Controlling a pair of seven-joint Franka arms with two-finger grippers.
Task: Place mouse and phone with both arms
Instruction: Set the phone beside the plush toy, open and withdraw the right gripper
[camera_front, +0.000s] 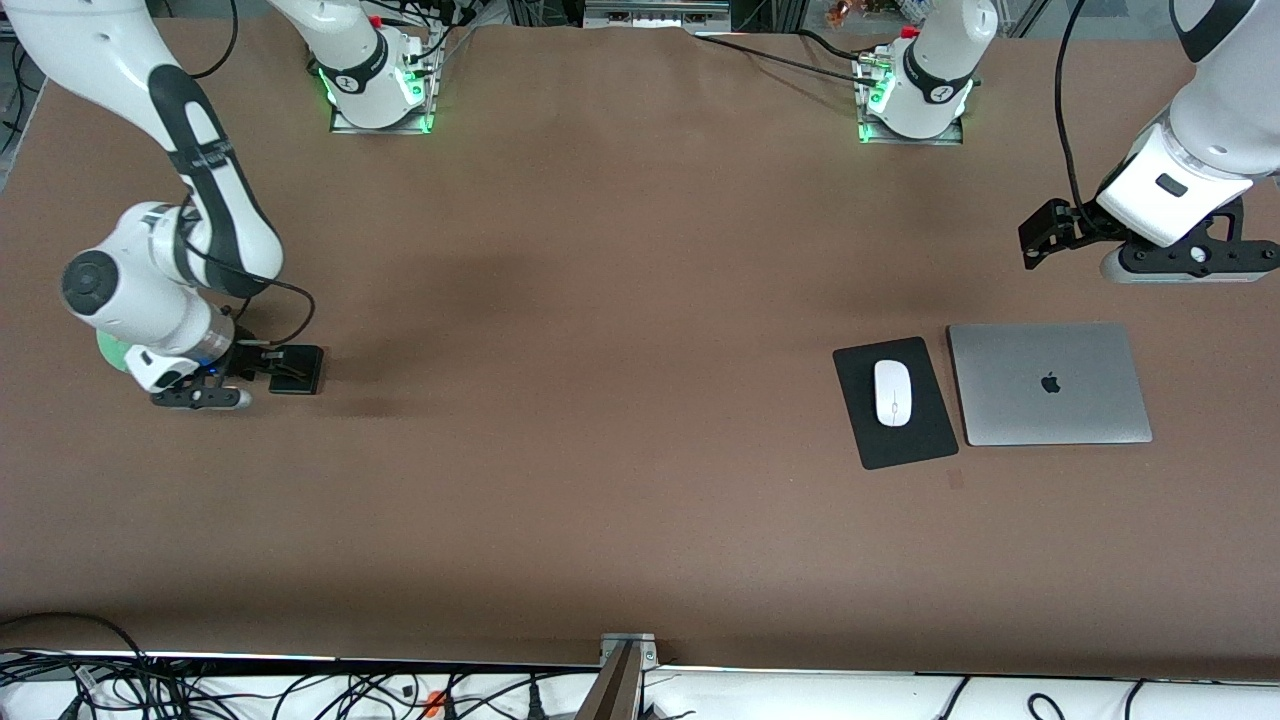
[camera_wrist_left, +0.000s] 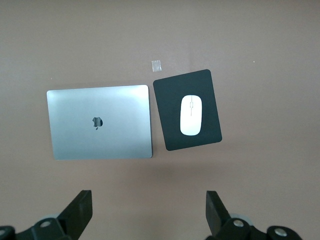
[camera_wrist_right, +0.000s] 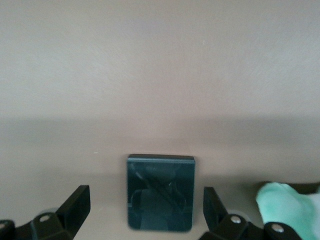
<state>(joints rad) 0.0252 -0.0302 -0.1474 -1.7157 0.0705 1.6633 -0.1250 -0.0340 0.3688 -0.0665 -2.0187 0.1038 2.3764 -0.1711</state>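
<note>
The black phone (camera_front: 300, 370) lies flat on the brown table near the right arm's end. My right gripper (camera_front: 283, 362) is low over it and open. In the right wrist view the phone (camera_wrist_right: 160, 192) lies between the two fingers (camera_wrist_right: 75, 206), with a gap on each side. The white mouse (camera_front: 892, 392) sits on a black mouse pad (camera_front: 920, 440) toward the left arm's end. My left gripper (camera_front: 1045, 232) hangs open and empty in the air over bare table beside the laptop. In the left wrist view my left gripper (camera_wrist_left: 149, 197) is apart from the mouse (camera_wrist_left: 190, 115).
A shut silver laptop (camera_front: 1048, 383) lies next to the mouse pad (camera_wrist_left: 167, 100), and shows in the left wrist view (camera_wrist_left: 100, 121). A small tape patch (camera_wrist_left: 157, 65) is on the table by the pad. Something pale green (camera_wrist_right: 287, 207) shows beside the right gripper.
</note>
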